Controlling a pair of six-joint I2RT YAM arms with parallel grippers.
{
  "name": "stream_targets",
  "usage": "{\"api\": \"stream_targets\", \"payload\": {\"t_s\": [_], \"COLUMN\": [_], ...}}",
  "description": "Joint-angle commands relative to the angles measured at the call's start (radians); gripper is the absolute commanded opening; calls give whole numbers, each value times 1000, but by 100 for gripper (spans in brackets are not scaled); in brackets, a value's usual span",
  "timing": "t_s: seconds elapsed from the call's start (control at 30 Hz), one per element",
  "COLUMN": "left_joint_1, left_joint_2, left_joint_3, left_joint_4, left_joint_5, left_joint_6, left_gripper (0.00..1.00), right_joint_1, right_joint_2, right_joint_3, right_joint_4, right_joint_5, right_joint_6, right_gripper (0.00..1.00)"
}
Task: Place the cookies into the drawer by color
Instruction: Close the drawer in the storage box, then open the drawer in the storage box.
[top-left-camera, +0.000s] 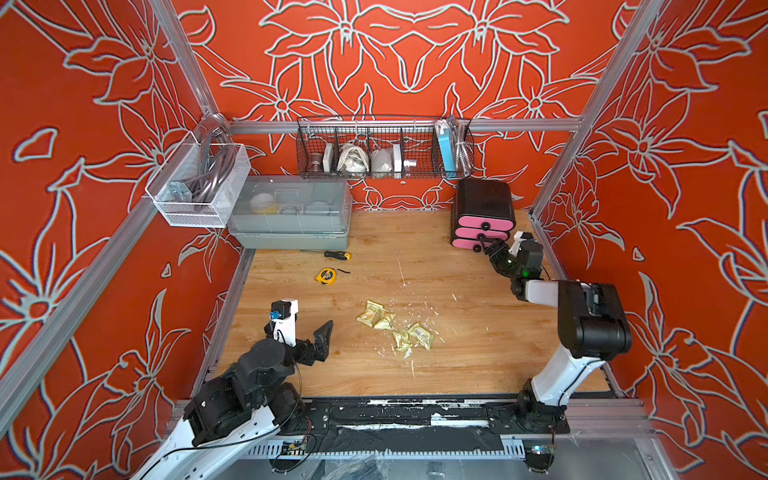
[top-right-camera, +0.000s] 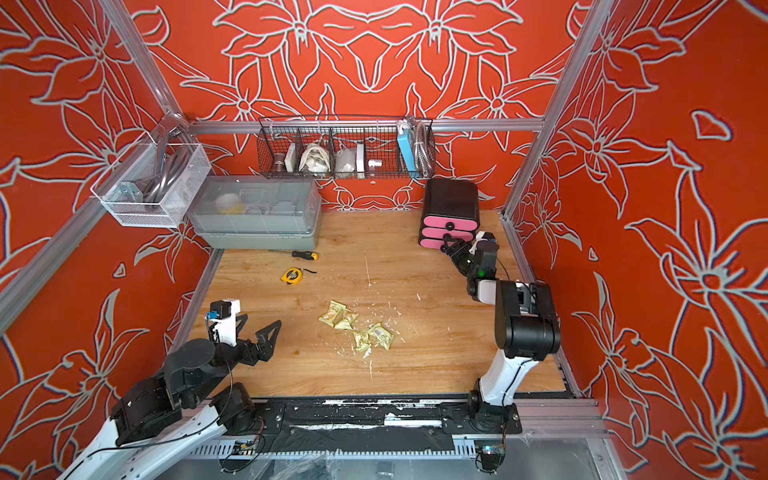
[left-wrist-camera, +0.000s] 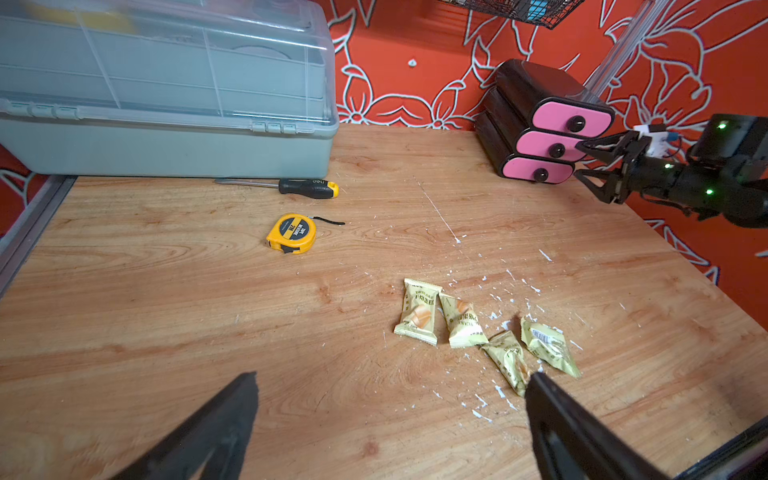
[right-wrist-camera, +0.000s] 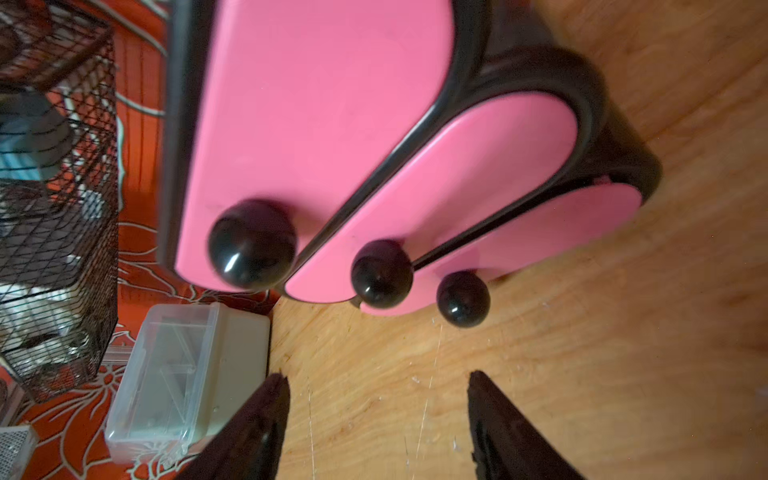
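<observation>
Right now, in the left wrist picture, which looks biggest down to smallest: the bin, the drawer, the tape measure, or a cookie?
1. bin
2. drawer
3. tape measure and cookie: they look about alike, and the cookie lies nearer the camera, so I won't rank them.

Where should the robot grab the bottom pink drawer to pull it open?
Take the round black knob on the front of the bottom drawer, coming straight from the front, a finger on each side. The pink face is flat, so the knob sticking out is the only part to pinch. The right fingers face it, open.
</observation>
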Motion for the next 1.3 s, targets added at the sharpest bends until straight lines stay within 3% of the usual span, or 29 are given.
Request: {"api": "stream_targets", "payload": {"t_s": [0.0, 0.17, 0.37, 0.97, 1.27], "left_joint_1": [-2, -2, -3, -2, -2], "left_joint_2": [2, 3, 2, -14, -12], "left_joint_3": [-2, -3, -2, -4, -3], "left_joint_4": [8, 8, 7, 8, 8], "left_joint_5": [-5, -4, -6, -3, -5], "left_joint_6": [10, 9, 9, 8, 8], "left_gripper": [100, 100, 100, 99, 99], "right_joint_1": [-2, -21, -23, -23, -22], "right_joint_2": [-58, -13, 169, 469, 548], "right_joint_3": [-70, -112, -43, 169, 181], "right_joint_4": [-41, 28, 164, 289, 364], "right_joint_5": [26, -4, -72, -43, -62], "right_joint_6": [-26, 25, 124, 300, 372], "right_gripper": [72, 69, 60, 58, 45]}}
